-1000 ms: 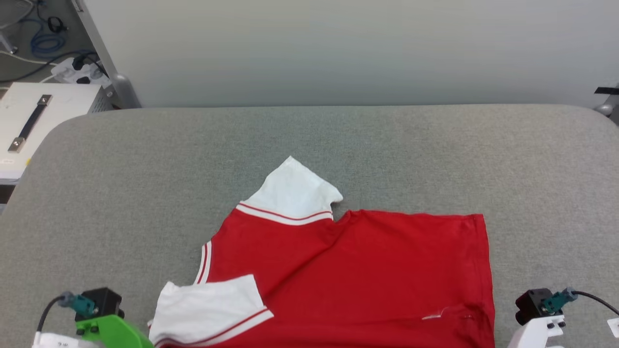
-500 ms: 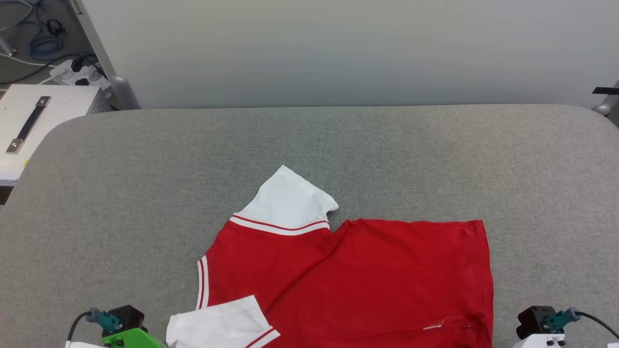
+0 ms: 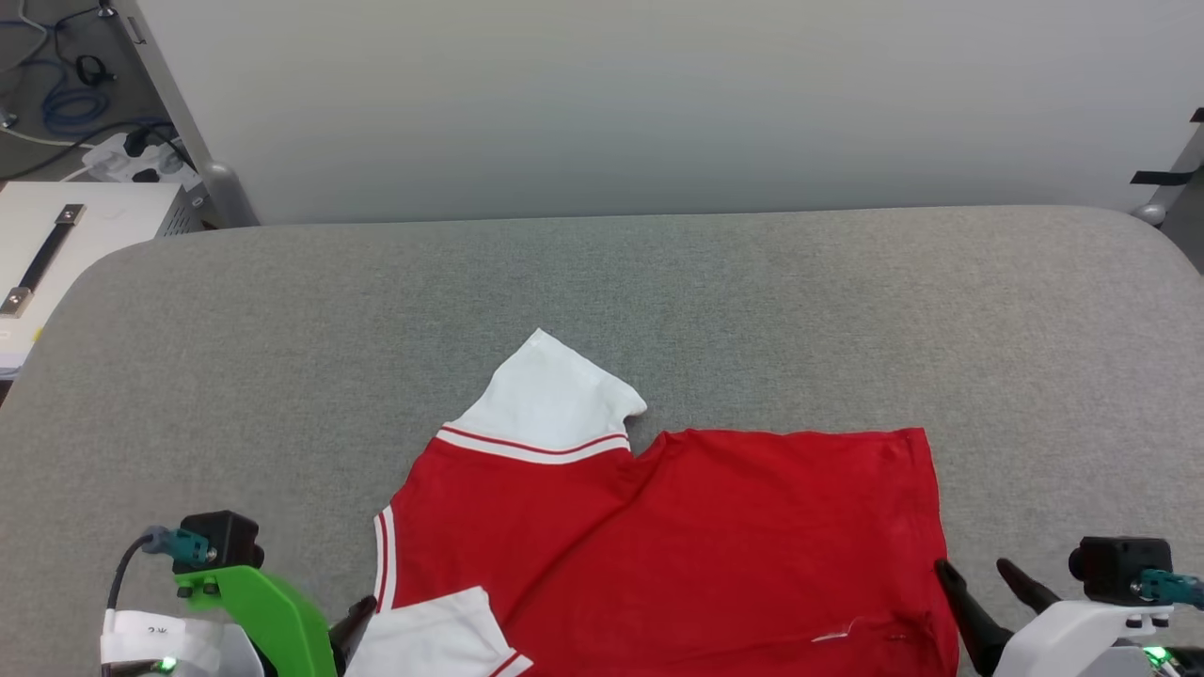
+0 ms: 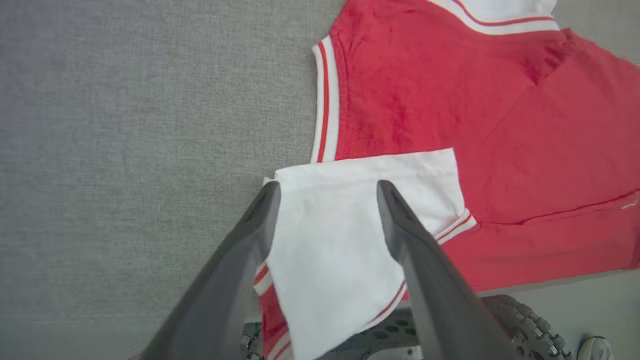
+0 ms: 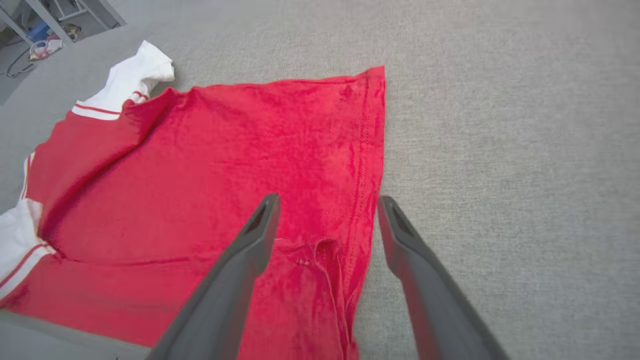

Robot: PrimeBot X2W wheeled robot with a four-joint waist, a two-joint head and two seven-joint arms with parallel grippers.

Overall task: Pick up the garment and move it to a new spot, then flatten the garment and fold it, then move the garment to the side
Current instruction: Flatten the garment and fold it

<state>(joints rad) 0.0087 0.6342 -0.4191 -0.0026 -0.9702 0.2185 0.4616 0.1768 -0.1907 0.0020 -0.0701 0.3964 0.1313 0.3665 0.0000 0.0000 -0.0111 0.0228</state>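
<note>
Garment (image 3: 696,536) lies spread on the worktop (image 3: 658,282), near edge overhanging. Soft, light and limp, it likely bunches; best pinched at sleeve (image 4: 350,225) and hem (image 5: 370,150). Left jaws and right jaws gape, empty.

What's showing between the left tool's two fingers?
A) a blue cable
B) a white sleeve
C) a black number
B: in the left wrist view, a white sleeve with red-striped trim lies in the gap of the open left tool.
</note>
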